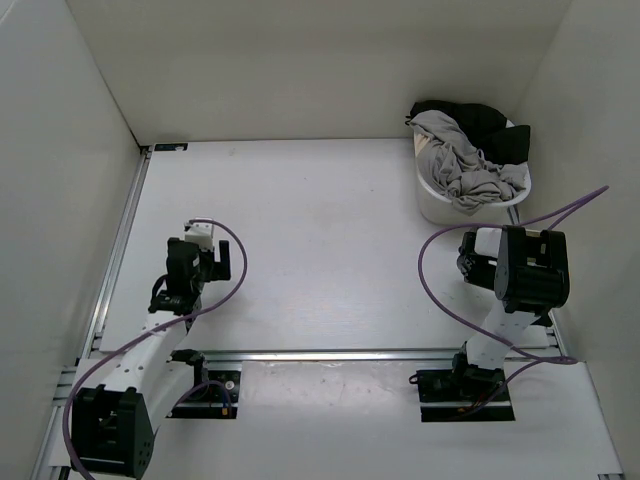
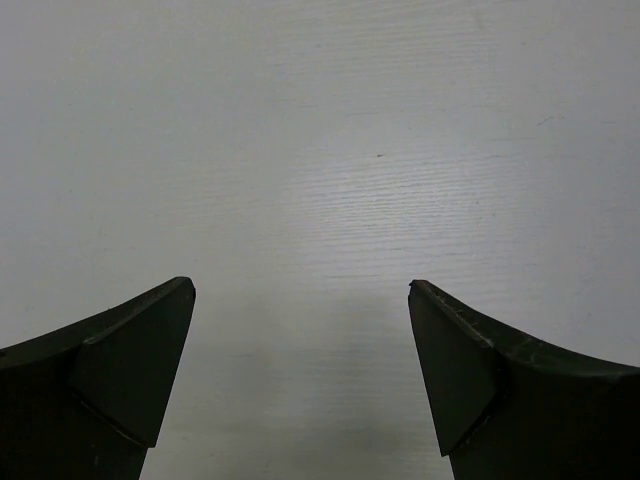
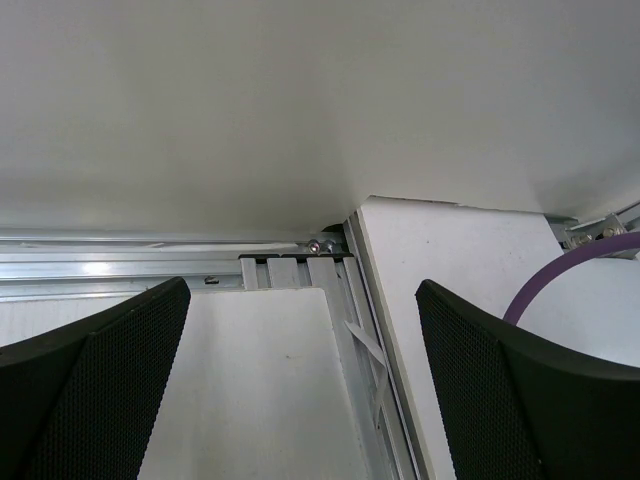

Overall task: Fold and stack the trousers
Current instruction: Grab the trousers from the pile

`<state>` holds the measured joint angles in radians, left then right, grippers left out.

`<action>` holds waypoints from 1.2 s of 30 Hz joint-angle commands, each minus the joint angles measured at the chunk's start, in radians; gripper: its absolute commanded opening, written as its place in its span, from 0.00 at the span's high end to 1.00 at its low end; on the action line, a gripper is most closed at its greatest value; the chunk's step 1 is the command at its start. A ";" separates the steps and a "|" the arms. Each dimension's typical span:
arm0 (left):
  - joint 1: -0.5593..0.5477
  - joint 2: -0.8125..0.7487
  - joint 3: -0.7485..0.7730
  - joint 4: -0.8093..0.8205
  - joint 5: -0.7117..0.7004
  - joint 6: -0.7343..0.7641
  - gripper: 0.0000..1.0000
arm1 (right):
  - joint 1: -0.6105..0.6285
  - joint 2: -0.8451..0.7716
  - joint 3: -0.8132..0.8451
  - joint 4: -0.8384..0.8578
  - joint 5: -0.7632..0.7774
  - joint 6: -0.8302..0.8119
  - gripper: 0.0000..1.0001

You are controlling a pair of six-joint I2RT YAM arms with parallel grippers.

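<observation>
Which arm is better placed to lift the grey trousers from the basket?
Probably the right arm: it stands next to the basket with the trousers; the left arm is across the table.

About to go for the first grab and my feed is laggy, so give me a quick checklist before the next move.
1. Left gripper open and empty: ok.
2. Right gripper open and empty: ok.
3. Trousers found: ok, crumpled in the basket at the far right.
4. Trousers free of the black garment beside them: cannot tell.
5. Table bare in front of the arms for folding: ok.
6. Right wrist camera on the basket: not ok, it shows frame rails.
</observation>
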<state>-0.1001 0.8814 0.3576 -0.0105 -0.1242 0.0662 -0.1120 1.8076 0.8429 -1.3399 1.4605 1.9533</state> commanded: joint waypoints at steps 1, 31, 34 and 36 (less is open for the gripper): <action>0.005 -0.022 -0.016 0.023 -0.014 -0.009 0.00 | -0.005 0.004 0.022 -0.145 0.058 0.157 0.01; -0.006 0.160 0.311 -0.105 0.420 0.331 0.00 | 0.160 0.180 1.580 0.713 -0.972 -1.859 0.01; -0.015 0.218 0.353 -0.105 0.506 0.340 0.00 | 0.039 0.312 1.679 0.722 -1.141 -1.756 0.04; -0.015 0.243 0.375 -0.105 0.552 0.340 0.00 | 0.028 0.340 1.664 0.710 -1.199 -1.745 0.10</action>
<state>-0.1081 1.1069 0.6868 -0.1043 0.3111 0.3744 -0.0719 2.1067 2.4874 -0.6216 0.4774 0.1463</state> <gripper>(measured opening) 1.000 0.912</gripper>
